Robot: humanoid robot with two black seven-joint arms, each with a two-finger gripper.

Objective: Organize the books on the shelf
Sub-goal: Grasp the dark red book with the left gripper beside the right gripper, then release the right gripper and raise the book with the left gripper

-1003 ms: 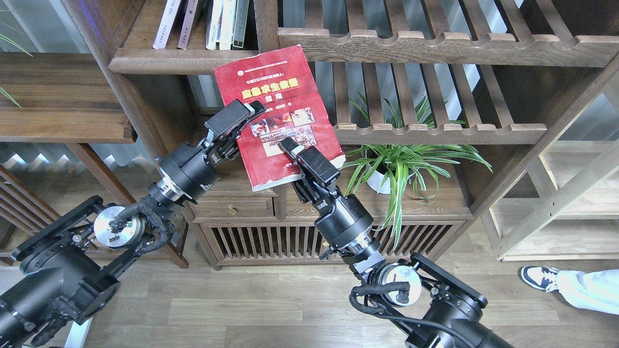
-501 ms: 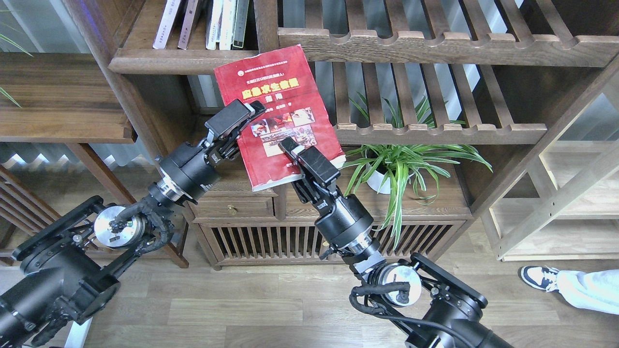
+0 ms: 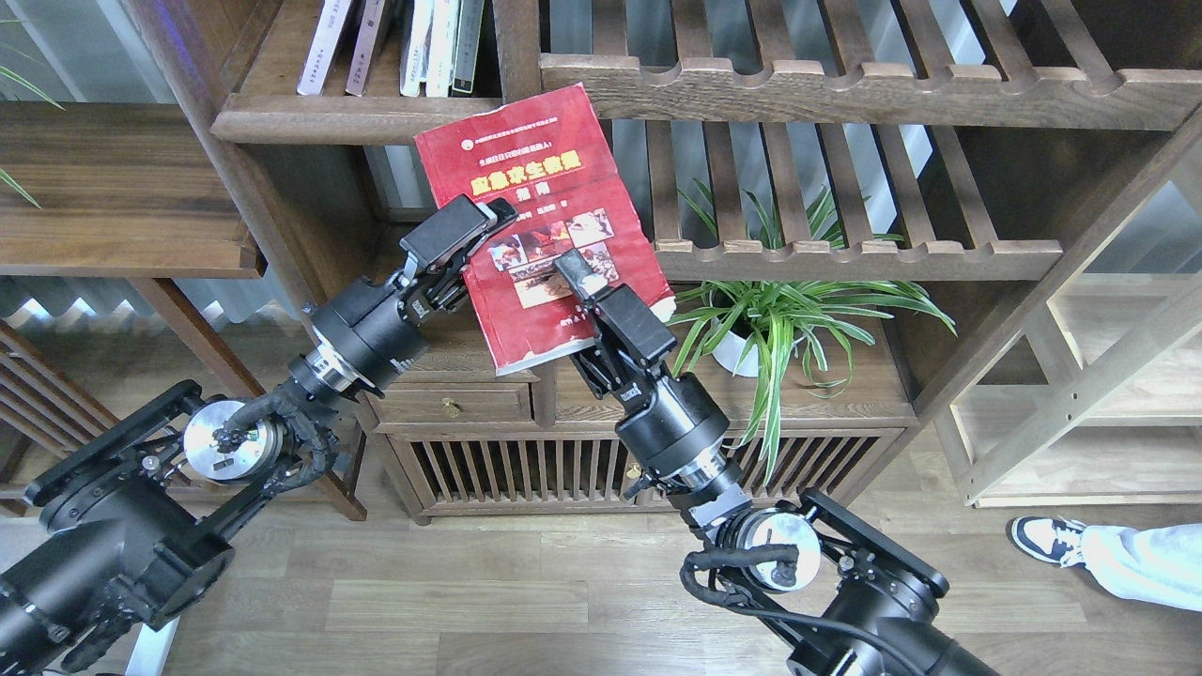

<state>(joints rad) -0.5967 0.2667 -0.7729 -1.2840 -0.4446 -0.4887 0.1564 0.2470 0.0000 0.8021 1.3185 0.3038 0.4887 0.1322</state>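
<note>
The red paperback with the yellow title band [image 3: 540, 221] hangs in mid-air, clamped by the left gripper [image 3: 470, 235] at its 9 o'clock edge with the open right gripper [image 3: 575, 274] only resting against it at 5 o'clock — just below the solid dark-brown shelf board [image 3: 319, 117], not yet shelved beside the upright books [image 3: 404, 42].

shelf [image 3: 338, 117]: books [image 3: 399, 42] fill right | left end open

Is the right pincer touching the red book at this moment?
Touching. In the head view, the right pincer has its front finger tilted off the cover of the red book, but still rests against the book near its lower edge.
</note>
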